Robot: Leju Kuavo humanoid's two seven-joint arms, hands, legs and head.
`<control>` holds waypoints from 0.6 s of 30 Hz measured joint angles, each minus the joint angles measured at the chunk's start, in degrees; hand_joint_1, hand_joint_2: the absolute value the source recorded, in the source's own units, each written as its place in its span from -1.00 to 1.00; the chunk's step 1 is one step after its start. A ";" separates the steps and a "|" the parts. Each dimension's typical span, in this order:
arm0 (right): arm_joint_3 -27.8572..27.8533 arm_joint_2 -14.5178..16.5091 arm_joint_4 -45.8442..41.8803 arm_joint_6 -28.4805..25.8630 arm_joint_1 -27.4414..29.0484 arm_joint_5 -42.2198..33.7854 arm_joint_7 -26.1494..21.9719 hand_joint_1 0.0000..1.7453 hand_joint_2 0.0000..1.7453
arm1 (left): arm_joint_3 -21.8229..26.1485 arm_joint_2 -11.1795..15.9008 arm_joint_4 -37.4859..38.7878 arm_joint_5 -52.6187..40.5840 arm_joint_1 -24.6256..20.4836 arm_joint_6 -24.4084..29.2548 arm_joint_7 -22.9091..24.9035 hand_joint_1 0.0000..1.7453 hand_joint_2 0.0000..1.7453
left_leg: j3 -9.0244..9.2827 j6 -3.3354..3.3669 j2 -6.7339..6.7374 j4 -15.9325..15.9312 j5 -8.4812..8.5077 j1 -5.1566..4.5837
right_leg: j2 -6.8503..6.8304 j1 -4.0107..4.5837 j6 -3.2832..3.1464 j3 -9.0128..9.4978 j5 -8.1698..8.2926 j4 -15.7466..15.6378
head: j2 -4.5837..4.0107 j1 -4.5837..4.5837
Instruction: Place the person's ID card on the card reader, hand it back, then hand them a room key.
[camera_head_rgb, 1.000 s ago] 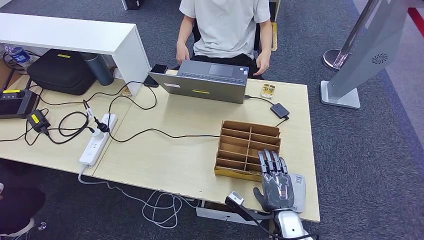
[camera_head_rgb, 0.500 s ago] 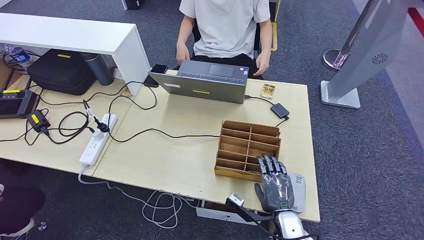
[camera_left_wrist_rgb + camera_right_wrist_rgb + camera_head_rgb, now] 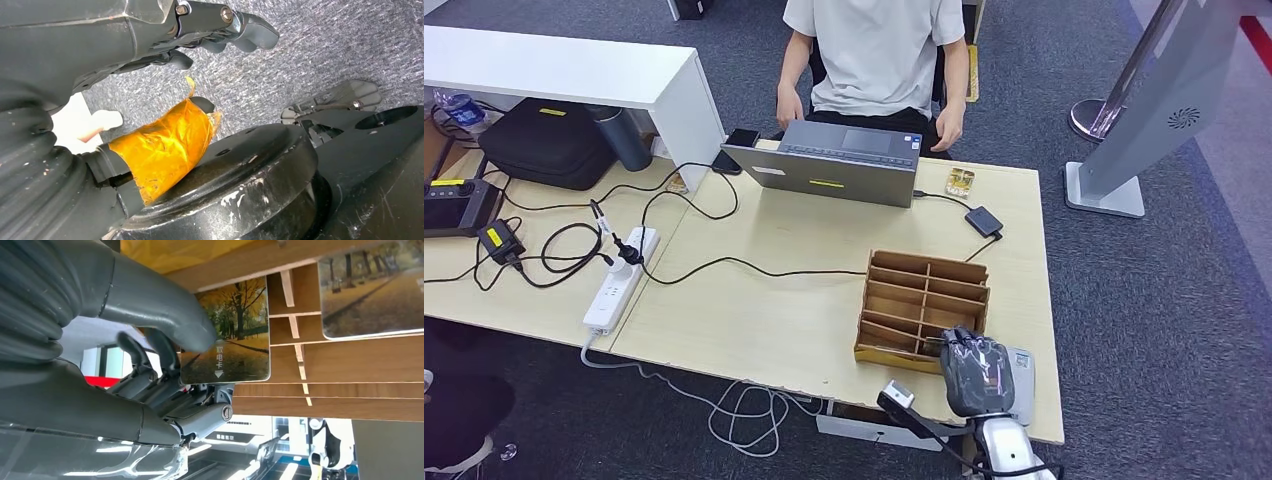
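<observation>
Right hand (image 3: 975, 375) at the surface's (image 3: 764, 300) near edge, thumb and fingers (image 3: 150, 347) pinching a room key (image 3: 227, 335) at the wooden organizer (image 3: 922, 305). Left hand (image 3: 150, 30) fingers loosely curled, holding nothing. Person (image 3: 876, 55) seated beyond laptop (image 3: 834, 165).

A pale wood tabletop (image 3: 784, 300) carries a grey laptop (image 3: 834, 170) at its far edge, a small black power adapter on a cable, and a brown slotted card rack (image 3: 914, 295) near the front right. At the left lie a white power strip (image 3: 614, 280) and looping black cables (image 3: 554, 255).
</observation>
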 joint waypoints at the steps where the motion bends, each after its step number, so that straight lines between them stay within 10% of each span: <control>1: -0.08 0.04 0.09 0.00 -0.05 0.02 0.00 1.00 1.00 | -0.15 0.02 0.00 0.00 -0.02 0.04 0.03 -1.00 1.00 | 0.00 0.00 0.00 0.00 0.00 0.00 | 0.00 0.00 0.00 0.00 0.00 0.00 | 0.00 0.00; 18: -0.60 0.37 1.37 -0.72 -0.22 0.00 0.07 1.00 1.00 | -1.10 0.03 0.00 -0.17 -0.05 4.02 -1.14 -1.00 1.00 | 0.02 0.00 0.00 0.01 0.00 0.00 | -0.01 0.00 0.00 0.03 0.00 0.00 | 0.00 -0.01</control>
